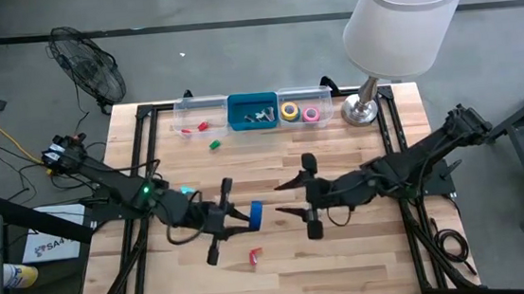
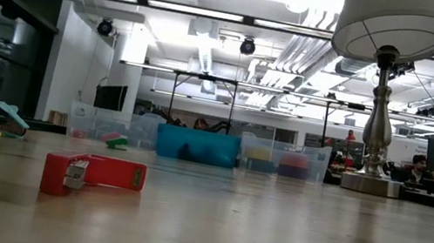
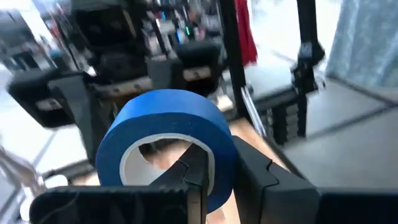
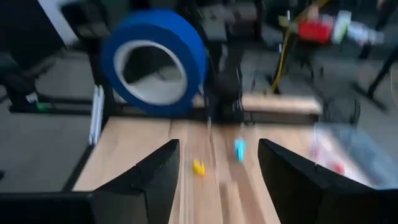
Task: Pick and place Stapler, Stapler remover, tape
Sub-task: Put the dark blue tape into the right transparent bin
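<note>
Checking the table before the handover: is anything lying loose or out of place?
A red stapler lies on its side near the front edge, and a small green piece sits outside the clear tray. Nothing looks spilled or broken.

Blue tape roll (image 3: 168, 134) (pale inner core), red stapler (image 2: 93, 175), teal bin (image 1: 252, 111).

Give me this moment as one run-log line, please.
left gripper: shut on blue tape roll | right gripper: open, facing it | red stapler: on table
</note>
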`<move>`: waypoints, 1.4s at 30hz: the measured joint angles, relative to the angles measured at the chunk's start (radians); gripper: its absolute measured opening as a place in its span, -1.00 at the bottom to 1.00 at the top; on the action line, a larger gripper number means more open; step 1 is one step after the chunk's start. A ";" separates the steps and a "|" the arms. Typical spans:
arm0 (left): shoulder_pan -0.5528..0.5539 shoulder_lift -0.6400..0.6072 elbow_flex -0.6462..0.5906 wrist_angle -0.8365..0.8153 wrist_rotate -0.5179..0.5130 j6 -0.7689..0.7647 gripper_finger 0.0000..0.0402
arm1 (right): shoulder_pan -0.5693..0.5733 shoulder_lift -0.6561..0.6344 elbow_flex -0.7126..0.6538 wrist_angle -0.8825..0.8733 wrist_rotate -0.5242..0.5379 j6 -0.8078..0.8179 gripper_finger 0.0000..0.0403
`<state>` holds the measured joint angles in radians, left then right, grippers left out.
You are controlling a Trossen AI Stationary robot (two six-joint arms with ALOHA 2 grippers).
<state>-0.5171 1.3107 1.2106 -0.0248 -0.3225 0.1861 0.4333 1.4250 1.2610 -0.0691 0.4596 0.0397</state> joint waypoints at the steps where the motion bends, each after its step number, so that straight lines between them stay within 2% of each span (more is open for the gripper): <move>1: 0.001 0.006 0.001 0.029 -0.001 0.008 -0.80 | 0.002 0.000 0.000 0.035 -0.011 -0.021 0.04; 8: 0.030 0.021 0.001 0.079 0.006 0.030 -0.80 | 0.001 0.000 0.000 0.147 -0.029 -0.098 0.04; 11: 0.039 0.042 0.001 0.111 0.046 0.027 -0.80 | -0.001 0.003 0.000 0.178 -0.046 -0.122 0.04; 21: 0.081 0.090 0.000 0.184 0.126 0.024 -0.80 | -0.021 0.006 0.000 0.176 -0.047 -0.153 0.03; 25: 0.092 0.089 0.000 0.197 0.131 0.038 -0.80 | -0.021 0.006 0.000 0.172 -0.006 -0.152 -0.01; 29: 0.093 0.089 0.000 0.195 0.130 0.043 -0.80 | -0.021 0.006 0.000 0.170 0.004 -0.149 -0.17; 39: 0.093 0.089 0.000 0.186 0.104 0.025 -0.79 | -0.022 0.006 0.000 0.157 -0.009 -0.149 -0.80; 42: 0.093 0.088 0.001 0.173 0.097 0.010 -0.75 | -0.022 0.006 0.000 0.146 -0.008 -0.141 -0.85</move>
<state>-0.4244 1.3991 1.2114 0.1486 -0.2253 0.1959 0.4114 1.4307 1.2606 0.0769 0.4511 -0.1012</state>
